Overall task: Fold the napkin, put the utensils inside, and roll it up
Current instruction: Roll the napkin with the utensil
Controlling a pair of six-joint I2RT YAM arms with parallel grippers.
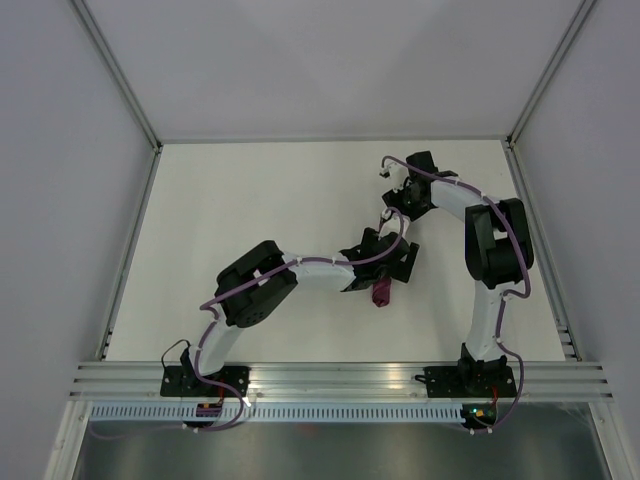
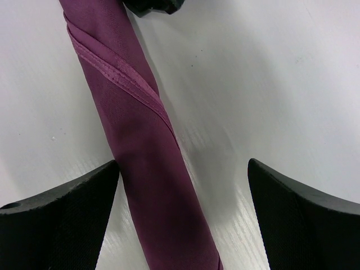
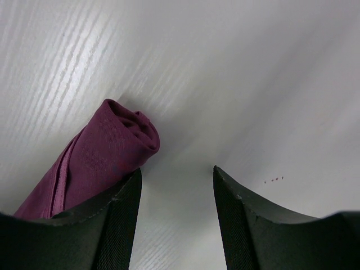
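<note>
The napkin is rolled into a tight dark magenta tube lying on the white table. In the top view only its near end shows, below the left wrist. In the left wrist view the roll runs between the fingers of my open left gripper, close to the left finger, with no grip on it. In the right wrist view the roll's far end lies beside and partly behind the left finger of my open right gripper. From above, my left gripper and right gripper hover over the roll. The utensils are hidden.
The white table is bounded by grey walls and an aluminium rail at the near edge. A black tip of the right gripper shows at the top of the left wrist view. The two arms are close together.
</note>
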